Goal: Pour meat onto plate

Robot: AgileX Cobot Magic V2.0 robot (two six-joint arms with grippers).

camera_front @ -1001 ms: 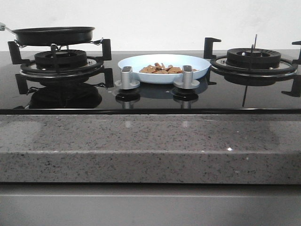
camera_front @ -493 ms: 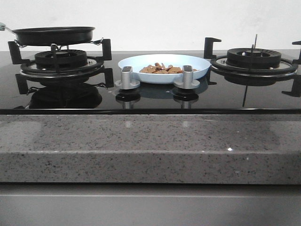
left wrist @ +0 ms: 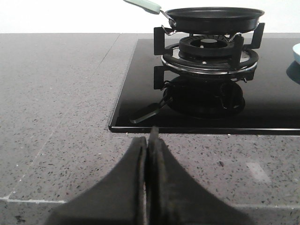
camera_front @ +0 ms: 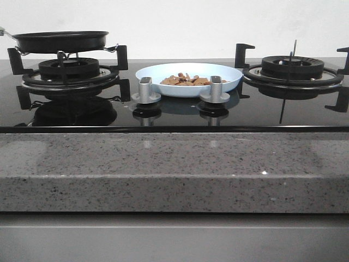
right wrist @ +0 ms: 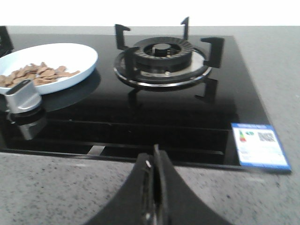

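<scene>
Nothing on the hob moved, meat (camera_front: 185,80) on plate (camera_front: 229,82), both grippers (low) closed

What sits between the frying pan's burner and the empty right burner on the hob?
In the front view, the plate holding the meat lies between them on the black glass, with two silver knobs just in front of it.

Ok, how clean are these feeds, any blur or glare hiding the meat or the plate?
Front view: sharp, the meat on the plate reads clearly; the glossy black cooktop mirrors the knobs and burners. Left wrist view: crisp, with the frying pan in focus. Right wrist view: soft throughout, the meat smeared, the sticker text unreadable.
</scene>
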